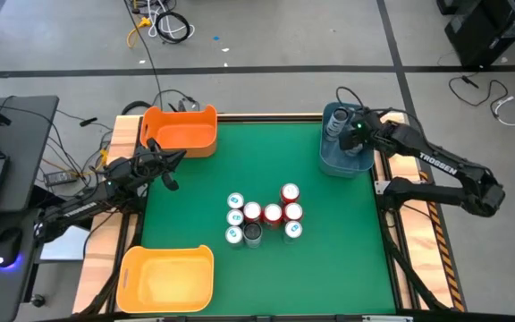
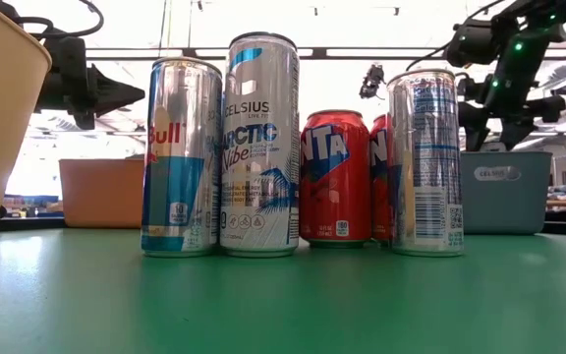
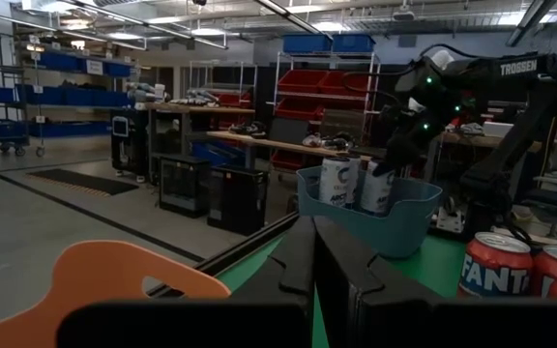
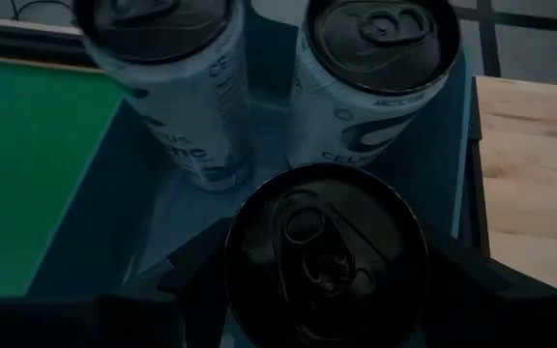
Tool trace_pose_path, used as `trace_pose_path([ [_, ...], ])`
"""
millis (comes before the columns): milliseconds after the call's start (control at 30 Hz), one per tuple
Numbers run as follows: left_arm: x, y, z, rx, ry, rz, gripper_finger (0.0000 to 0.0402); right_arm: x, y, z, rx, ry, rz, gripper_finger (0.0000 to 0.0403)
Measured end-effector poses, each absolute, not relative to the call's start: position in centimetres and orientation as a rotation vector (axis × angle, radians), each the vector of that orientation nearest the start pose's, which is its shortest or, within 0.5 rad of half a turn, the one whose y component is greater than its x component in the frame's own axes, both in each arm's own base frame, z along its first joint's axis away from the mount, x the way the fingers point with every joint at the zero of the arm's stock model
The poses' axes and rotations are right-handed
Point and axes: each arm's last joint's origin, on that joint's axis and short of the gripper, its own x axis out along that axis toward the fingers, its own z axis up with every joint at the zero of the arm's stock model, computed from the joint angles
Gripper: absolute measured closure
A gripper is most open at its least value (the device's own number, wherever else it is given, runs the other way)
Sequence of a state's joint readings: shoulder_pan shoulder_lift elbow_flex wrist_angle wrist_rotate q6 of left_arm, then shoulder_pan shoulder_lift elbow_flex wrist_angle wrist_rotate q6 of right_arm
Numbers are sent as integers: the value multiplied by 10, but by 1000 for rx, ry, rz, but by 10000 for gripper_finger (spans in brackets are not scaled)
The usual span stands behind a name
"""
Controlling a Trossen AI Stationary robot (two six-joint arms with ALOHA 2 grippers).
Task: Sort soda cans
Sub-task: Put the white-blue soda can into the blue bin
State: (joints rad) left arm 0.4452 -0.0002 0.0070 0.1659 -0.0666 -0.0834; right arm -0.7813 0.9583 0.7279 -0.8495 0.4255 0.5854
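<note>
Two fingers of right hand [image 4: 322,261] gripping a dark-topped can [image 4: 322,256] over blue bin [image 1: 342,161], left hand [image 1: 170,170] pressed together.

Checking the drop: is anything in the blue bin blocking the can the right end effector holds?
Nothing directly beneath shows. The right end effector holds its can over the blue bin; two Celsius cans stand beyond it.

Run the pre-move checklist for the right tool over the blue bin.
1. Right tool around a can, above the blue bin: ok.
2. Can set down on the bin floor: cannot tell.
3. Two cans already upright in bin, room beside them: ok.
4. Left tool shut, empty, parked by the orange bin: ok.
5. Remaining cans upright mid-table, clear of both arms: ok.
</note>
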Motion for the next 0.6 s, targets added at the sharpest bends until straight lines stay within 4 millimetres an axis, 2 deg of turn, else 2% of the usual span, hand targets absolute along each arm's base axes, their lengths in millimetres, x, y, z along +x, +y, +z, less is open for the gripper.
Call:
trace_pose_path([
  [233,86,43,182,-48,-193,503,391,108,-127,239,651,774,-1391,154],
  [433,86,43,182,-48,-193,503,391,107,-126,235,651,818,-1391,37],
  [500,86,43,182,-48,-193,503,391,106,-126,236,643,821,-1397,16],
  [600,86,43,182,-48,-193,503,391,106,-125,235,630,831,-1397,12],
])
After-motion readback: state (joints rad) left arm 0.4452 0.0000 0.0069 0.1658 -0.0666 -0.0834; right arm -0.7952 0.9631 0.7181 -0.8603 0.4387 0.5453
